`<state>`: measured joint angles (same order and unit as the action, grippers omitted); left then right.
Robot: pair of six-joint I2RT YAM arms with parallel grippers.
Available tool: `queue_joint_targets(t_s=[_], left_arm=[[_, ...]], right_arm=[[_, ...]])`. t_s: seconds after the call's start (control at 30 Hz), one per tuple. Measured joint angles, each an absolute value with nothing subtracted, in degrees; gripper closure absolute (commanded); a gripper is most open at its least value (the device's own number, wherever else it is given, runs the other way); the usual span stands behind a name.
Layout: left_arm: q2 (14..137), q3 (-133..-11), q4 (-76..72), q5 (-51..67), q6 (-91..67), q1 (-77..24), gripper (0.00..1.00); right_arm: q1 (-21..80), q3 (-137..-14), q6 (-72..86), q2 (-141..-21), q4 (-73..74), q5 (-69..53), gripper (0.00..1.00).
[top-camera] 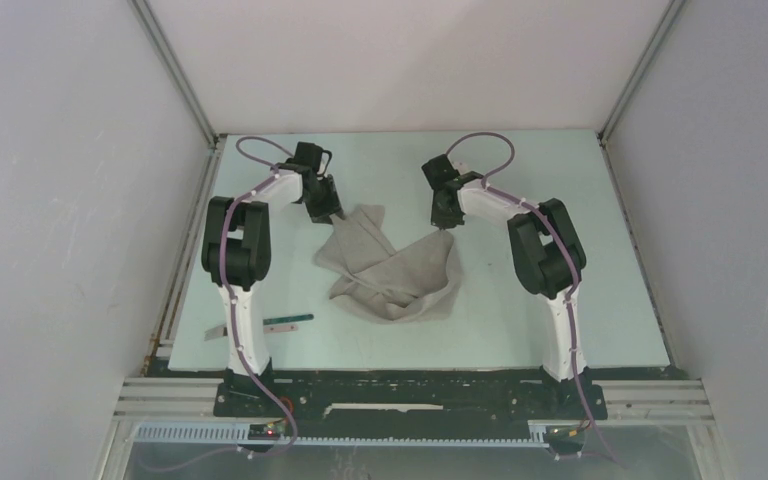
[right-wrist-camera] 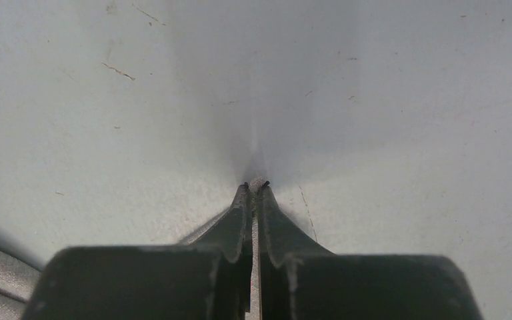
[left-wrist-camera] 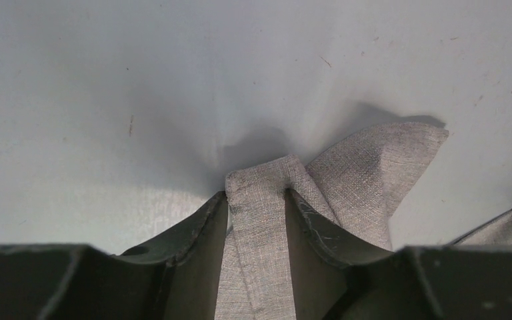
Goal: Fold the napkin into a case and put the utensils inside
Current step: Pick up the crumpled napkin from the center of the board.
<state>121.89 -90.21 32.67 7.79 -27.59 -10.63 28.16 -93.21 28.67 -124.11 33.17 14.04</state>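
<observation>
The light grey napkin (top-camera: 392, 268) lies crumpled and stretched between my two grippers at mid-table. My left gripper (top-camera: 334, 215) is closing on a thick fold of the napkin (left-wrist-camera: 260, 220); a loose corner sticks out to its right in the left wrist view. My right gripper (top-camera: 447, 224) is shut on a thin edge of the napkin (right-wrist-camera: 255, 188), pinched between its tips close to the table. A piece with a thin dark green handle (top-camera: 288, 321) lies by the left arm's base. The silver fork is not in view.
The pale tabletop (top-camera: 560, 200) is ringed by white walls with metal rails. The left arm's column (top-camera: 242, 330) stands just beside the green-handled piece. Black base plate and cable tray run along the near edge.
</observation>
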Motion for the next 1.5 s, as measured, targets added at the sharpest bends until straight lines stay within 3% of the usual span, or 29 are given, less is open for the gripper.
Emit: queue_joint_targets(t_s=[0.1, 0.3, 0.57, 0.93, 1.27, 1.5], left_arm=[[121.9, -90.0, 32.1, 8.0, -28.4, -10.6, 0.65], [121.9, -89.9, 32.1, 7.7, -28.5, -10.6, 0.99], [118.5, -87.6, 31.2, 5.5, -27.5, -10.6, 1.00], [87.4, -78.5, 30.6, -5.1, -30.0, -11.7, 1.00], [54.0, -76.4, 31.4, -17.9, -29.9, -21.6, 1.00], [39.8, -78.3, 31.4, -20.3, -30.0, -24.0, 1.00]], right_arm=[[28.2, -93.0, 28.6, -124.0, 32.8, 13.8, 1.00], [28.2, -91.7, 28.2, -123.4, 31.0, 13.1, 1.00], [28.1, -85.1, 26.9, -117.6, 28.4, 11.9, 1.00], [29.6, -77.2, 23.1, -88.8, 27.1, 15.1, 1.00], [45.0, -75.7, 17.5, -63.2, 27.4, 24.0, 1.00], [57.6, -75.7, 13.3, -47.7, 25.7, 29.2, 1.00]])
